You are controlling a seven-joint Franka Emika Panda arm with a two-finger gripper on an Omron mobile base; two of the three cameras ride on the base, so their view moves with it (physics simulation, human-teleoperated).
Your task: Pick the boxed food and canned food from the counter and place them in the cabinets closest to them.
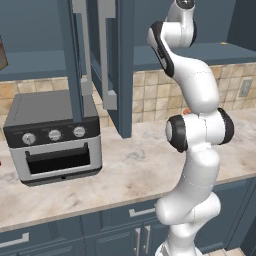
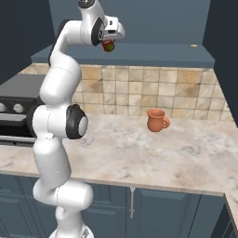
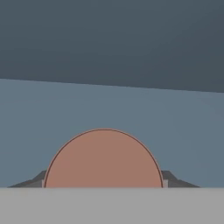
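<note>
1. The counter (image 2: 153, 148), beige and marble-patterned, runs across the lower half of both base views, with a tan tiled backsplash (image 2: 153, 93) behind it.
2. The cabinets (image 1: 120, 60) hang above the counter, dark blue-grey. In the left base view an open door with a long grey bar handle stands at about 12 o'clock, and a blue shelf (image 2: 153, 53) runs across the top of the right base view.
3. The white arm (image 2: 58, 116) rises from the 7 o'clock corner of the right base view and bends up toward 11 o'clock, its hand raised to shelf height.
4. A toaster oven (image 1: 55, 140), grey with three knobs, sits on the counter at 9 o'clock in the left base view, under the open door.
5. A terracotta mug (image 2: 157, 120) with a handle stands on the counter near the backsplash, just right of the centre of the right base view, well apart from the arm.
6. The gripper (image 2: 109, 42) is at 11 o'clock in the right base view, partly open and closed around the canned food (image 2: 108, 45).
7. The canned food, red-orange with a greenish band, is held in the air in front of the blue shelf. In the hand view its round end (image 3: 103, 159) fills the 6 o'clock area between the dark fingertips (image 3: 171, 178).
</note>
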